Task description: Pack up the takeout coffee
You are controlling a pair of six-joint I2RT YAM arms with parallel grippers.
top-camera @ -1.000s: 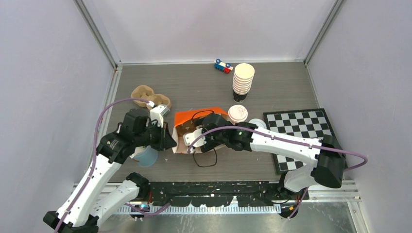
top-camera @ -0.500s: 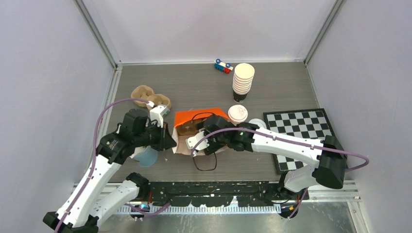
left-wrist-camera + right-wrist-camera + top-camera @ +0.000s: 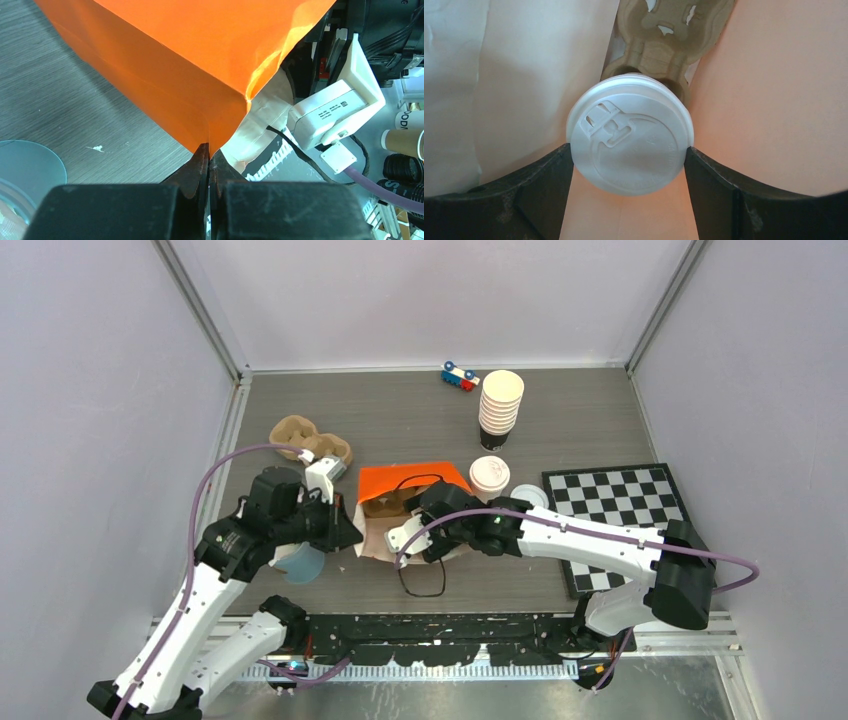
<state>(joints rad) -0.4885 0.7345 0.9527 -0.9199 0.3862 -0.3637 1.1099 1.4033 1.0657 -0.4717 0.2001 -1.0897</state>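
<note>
The orange bag (image 3: 415,478) lies on its side mid-table, mouth toward the near edge. My left gripper (image 3: 345,530) is shut on a corner fold of the bag (image 3: 190,60), its jaws (image 3: 208,150) pressed together on the paper. My right gripper (image 3: 405,535) reaches into the bag's mouth. In the right wrist view its fingers (image 3: 544,175) touch both sides of a takeout coffee's white lid (image 3: 629,132), shut on that cup. Behind it a brown cardboard carrier (image 3: 669,40) lies inside the bag. Another lidded takeout coffee (image 3: 489,476) stands just right of the bag.
A stack of lidless cups (image 3: 500,408) stands at the back. A second cardboard carrier (image 3: 305,438) lies to the left and a toy car (image 3: 459,376) by the back wall. A chessboard (image 3: 620,510) is on the right. A blue cup (image 3: 300,565) sits under my left arm.
My right gripper has shifted slightly toward the near-left with the cup, and the bag's black handle loop has slid toward the near edge. The left gripper keeps its hold.
</note>
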